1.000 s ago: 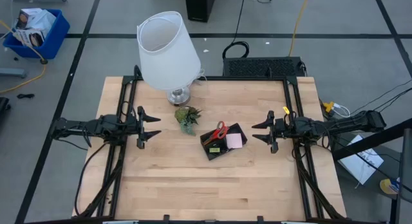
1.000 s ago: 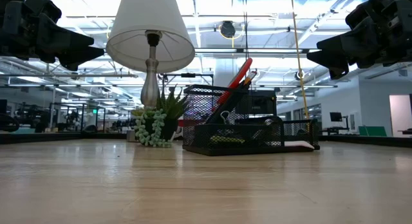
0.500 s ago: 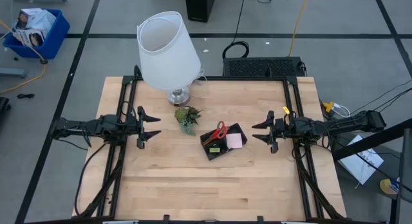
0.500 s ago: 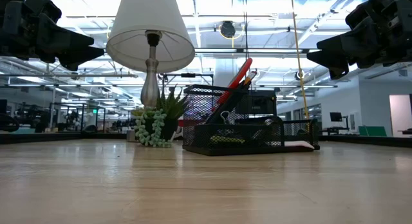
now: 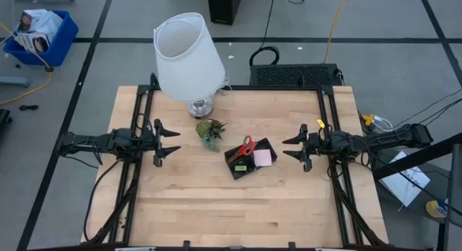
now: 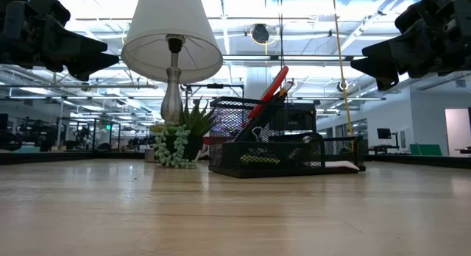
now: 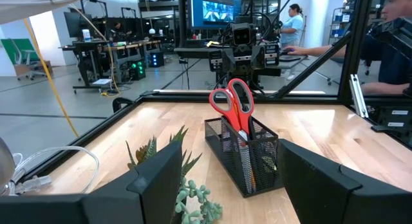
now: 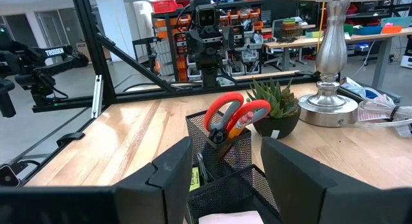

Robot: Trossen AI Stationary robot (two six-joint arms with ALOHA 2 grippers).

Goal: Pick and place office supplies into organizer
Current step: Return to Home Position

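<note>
Well, we find nothing changed from a second or half a second back: both arms and every object sit exactly as they did. At the table's left side, the left gripper point(image 5: 175, 141) hangs above the wood, its two dark fingers spread wide with nothing between them. Next comes the white-shaded lamp point(image 5: 188, 56) on its silver base near the back edge, with the small green potted plant point(image 5: 210, 132) just in front of it. Beside the plant, near the table's middle, the low black wire-mesh organizer point(image 5: 234, 172) sits at an angle. The red-handled scissors point(image 5: 245, 146) lean handles-up out of its tall mesh cup, the pink square sticky-note pad point(image 5: 263, 158) lies in its right-hand section, and a small yellow-green piece point(image 5: 240, 166) lies in its near one. At the right side, the right gripper point(image 5: 287, 148) faces the organizer, fingers likewise parted and empty.

The pale wooden tabletop point(image 5: 216, 208) is framed by black rails. Around it we see grey floor with dark tape lines and a blue bin point(image 5: 40, 34) far left.
</note>
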